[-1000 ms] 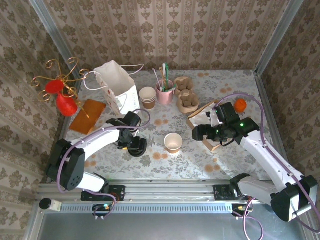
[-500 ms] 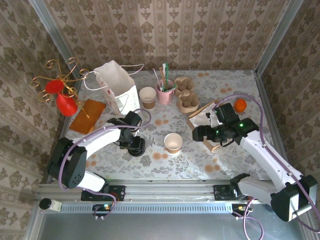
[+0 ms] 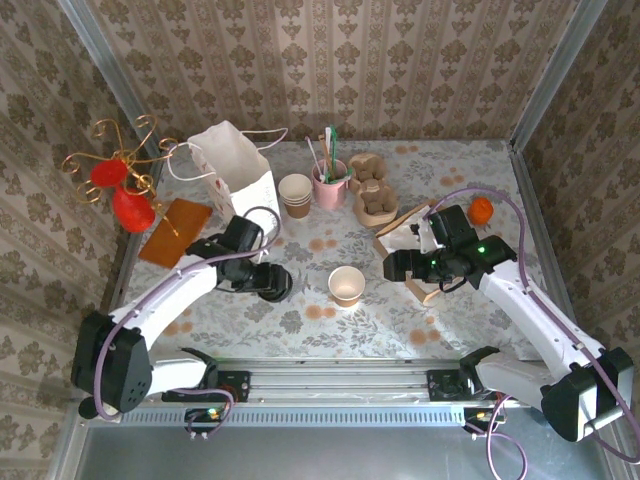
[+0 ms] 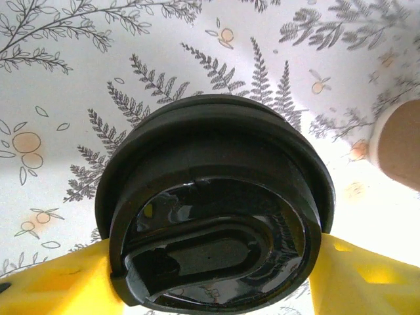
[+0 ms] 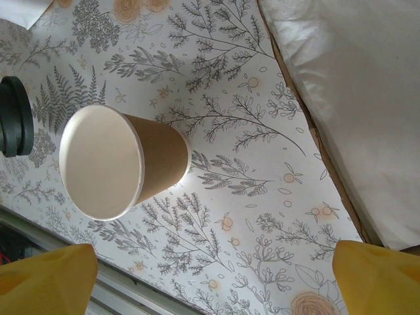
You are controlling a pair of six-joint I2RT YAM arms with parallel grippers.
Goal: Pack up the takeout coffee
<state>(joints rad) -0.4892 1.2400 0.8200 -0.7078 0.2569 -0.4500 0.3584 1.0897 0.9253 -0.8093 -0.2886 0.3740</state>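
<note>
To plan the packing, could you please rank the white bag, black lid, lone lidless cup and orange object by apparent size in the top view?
1. white bag
2. black lid and lone lidless cup, about alike, unranked
3. orange object

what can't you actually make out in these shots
- Loose black plastic lid: its underside, left wrist view, facing away from the camera.
- Right gripper: all but the fingertips cut off by right wrist view's bottom edge.
- White paper bag: interior, top view, too small.
</note>
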